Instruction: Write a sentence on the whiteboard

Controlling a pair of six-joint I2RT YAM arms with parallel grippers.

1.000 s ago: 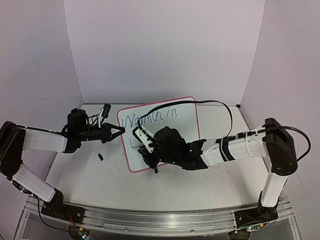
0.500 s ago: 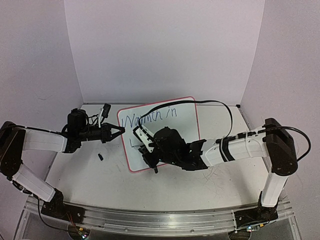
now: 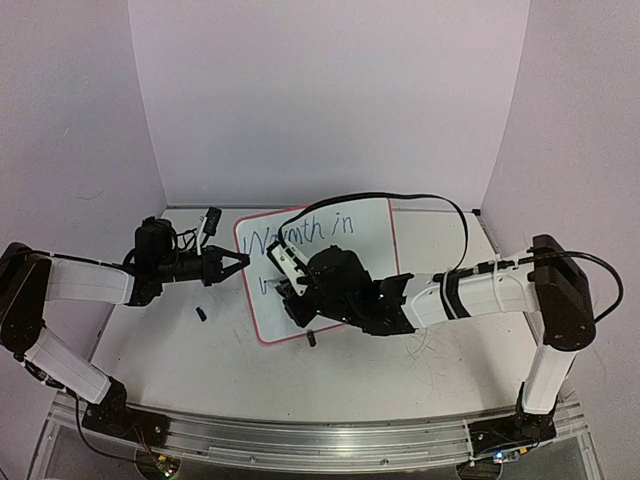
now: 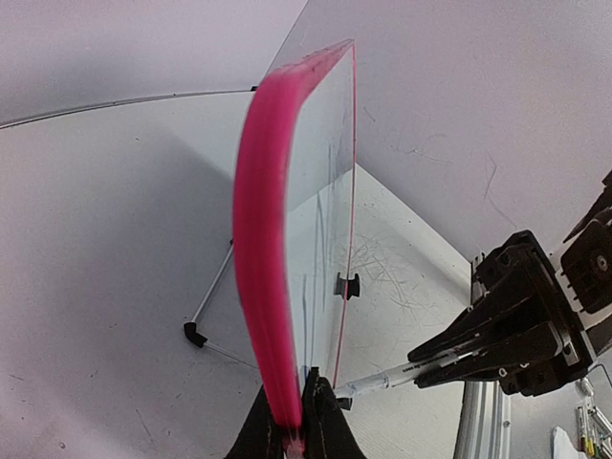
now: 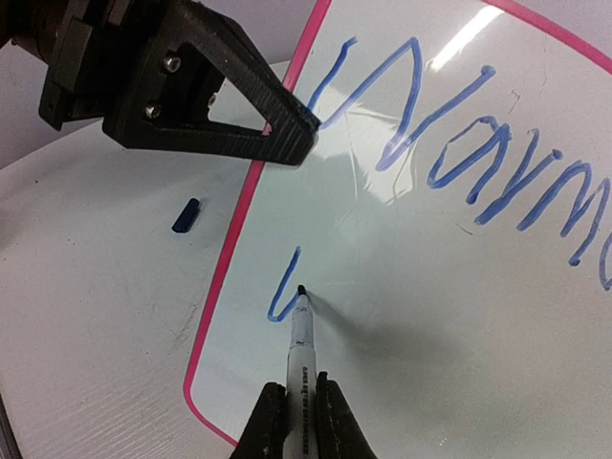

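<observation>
The whiteboard (image 3: pixel 375 245) stands tilted on its wire stand, pink-framed, near the table's middle. My left gripper (image 3: pixel 240 260) is shut on its left frame edge; in the left wrist view the jaws (image 4: pixel 296 421) pinch the pink rim (image 4: pixel 263 239). The sentence (image 5: pixel 459 143) reads "Warmth in" in blue on the top line. My right gripper (image 5: pixel 298 394) is shut on a white marker (image 5: pixel 299 335). The marker's tip touches the board at the end of a small blue hooked stroke (image 5: pixel 279 292) that starts a second line. From above, the right gripper (image 3: pixel 288 298) covers the board's lower left.
A small dark blue marker cap (image 3: pixel 201 313) lies on the tabletop left of the board, also visible as the cap (image 5: pixel 186 215) in the right wrist view. The stand's black foot (image 4: pixel 195 333) rests behind the board. The tabletop (image 3: pixel 180 350) carries faint grey scribbles. Walls enclose three sides.
My right gripper has shifted slightly up the board with the marker, lengthening the blue stroke on the second line. The left arm and the board have stayed still.
</observation>
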